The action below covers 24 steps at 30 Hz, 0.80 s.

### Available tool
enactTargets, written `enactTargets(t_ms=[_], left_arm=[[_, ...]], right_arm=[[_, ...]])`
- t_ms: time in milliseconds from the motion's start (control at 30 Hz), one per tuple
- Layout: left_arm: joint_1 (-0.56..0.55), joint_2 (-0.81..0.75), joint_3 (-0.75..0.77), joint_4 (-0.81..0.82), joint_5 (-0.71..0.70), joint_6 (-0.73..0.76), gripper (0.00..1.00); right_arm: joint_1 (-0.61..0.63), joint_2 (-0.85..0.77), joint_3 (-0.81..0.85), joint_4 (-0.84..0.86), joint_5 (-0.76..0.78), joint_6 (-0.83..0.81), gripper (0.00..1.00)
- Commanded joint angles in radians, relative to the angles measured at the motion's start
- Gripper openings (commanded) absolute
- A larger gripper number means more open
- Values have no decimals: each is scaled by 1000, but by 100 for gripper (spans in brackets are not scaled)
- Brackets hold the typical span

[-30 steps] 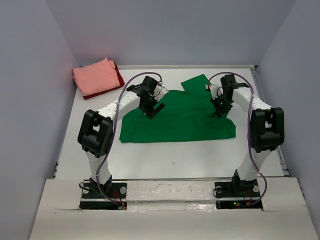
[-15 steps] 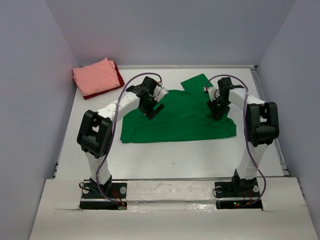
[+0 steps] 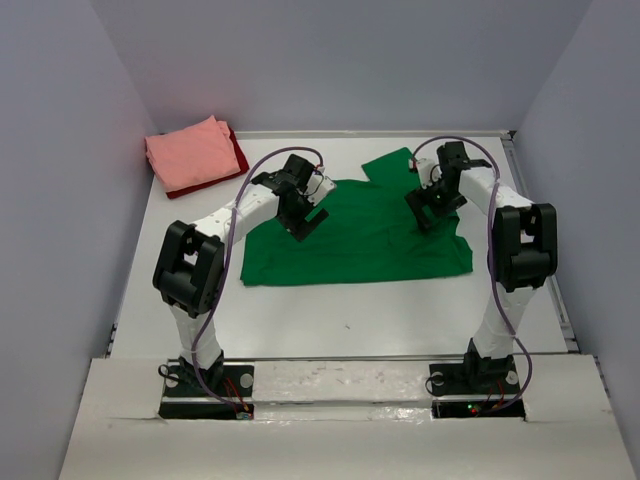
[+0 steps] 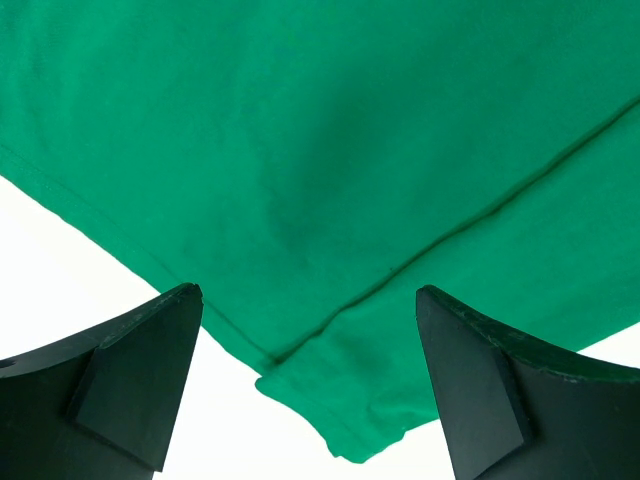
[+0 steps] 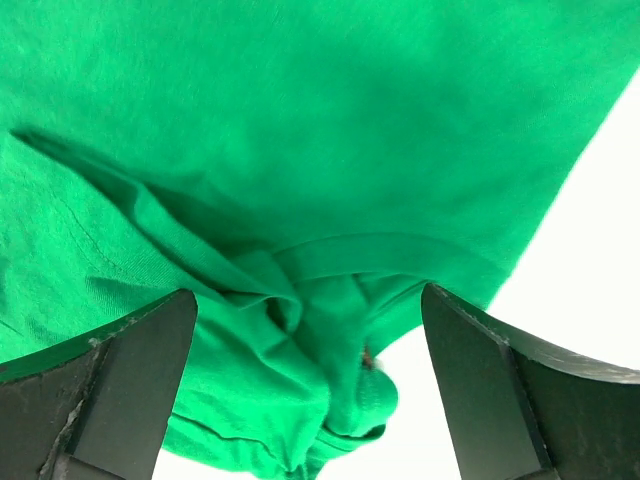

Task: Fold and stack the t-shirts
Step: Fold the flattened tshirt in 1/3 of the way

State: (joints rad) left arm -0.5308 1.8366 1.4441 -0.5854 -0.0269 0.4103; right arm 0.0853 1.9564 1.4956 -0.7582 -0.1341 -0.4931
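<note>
One big white table (image 3: 340, 320) held everything. The green t-shirt (image 3: 370, 240) lay spread out in the middle of it, with one sleeve pointing to the far side. The pink t-shirt (image 3: 190, 155) sat folded on top of the dark red t-shirt (image 3: 240, 158) in the far left corner. The left jaws stood wide apart over the green shirt's left edge, holding nothing. The right jaws stood wide apart over a bunched-up bit near its right side, holding nothing.

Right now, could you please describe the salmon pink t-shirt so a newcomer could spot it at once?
On the white table, find the far left corner. The salmon pink t-shirt lies folded there on a dark red t-shirt; the green t-shirt is spread out mid-table.
</note>
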Motion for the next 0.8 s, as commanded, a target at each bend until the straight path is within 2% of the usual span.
enactTargets(t_ms=[0,367,767], left_arm=[[-6,-57,13,-19,10,12,99],[-8,-57,7,-17,12,15,99],[-15,-34,36,-30,16,15,99]], right_arm=[[2,-28,72,-15,28,-10,99],[2,-14,52,-13,56,-27,100],[2,-79,3,-24,103,-41,100]])
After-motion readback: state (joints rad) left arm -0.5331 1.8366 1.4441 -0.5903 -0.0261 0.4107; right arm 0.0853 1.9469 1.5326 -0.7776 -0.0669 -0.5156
